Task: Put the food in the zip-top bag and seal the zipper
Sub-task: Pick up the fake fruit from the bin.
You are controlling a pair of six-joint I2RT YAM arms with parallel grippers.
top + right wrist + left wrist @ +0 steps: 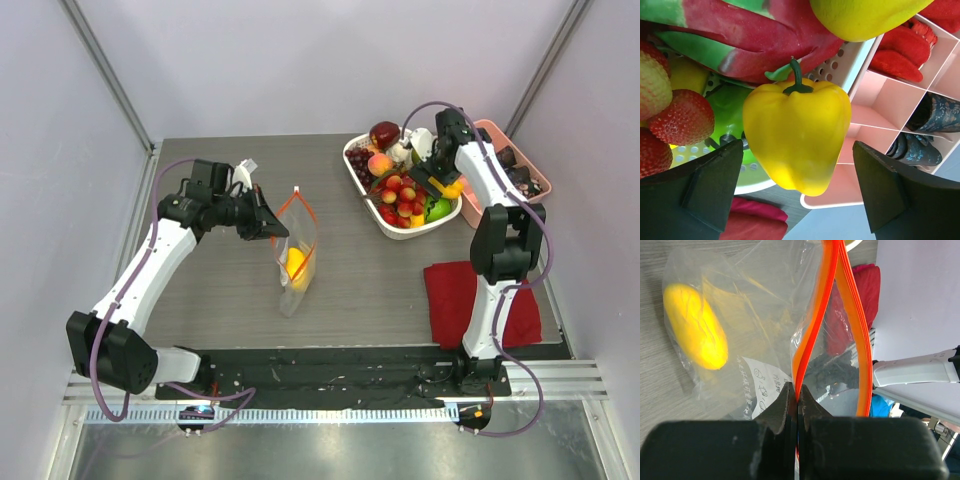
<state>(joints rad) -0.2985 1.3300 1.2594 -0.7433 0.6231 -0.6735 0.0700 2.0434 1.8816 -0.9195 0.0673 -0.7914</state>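
The clear zip-top bag (297,262) stands on the table with its mouth held open. A yellow mango (295,262) lies inside it, also seen in the left wrist view (695,325). My left gripper (268,222) is shut on one side of the orange-red zipper (812,330) at the bag's mouth (797,399). My right gripper (799,165) is open over the right end of the white basket (400,232). A yellow pepper (797,135) sits between its fingers (715,185), touching neither. Strawberries (677,117) and a green piece (730,105) lie beside it.
The white perforated basket holds more fruit: a peach (379,164), a red apple (384,133), and strawberries (400,190). A pink compartment tray (497,133) stands right of it, against the wall. A red folded cloth (455,295) lies at front right.
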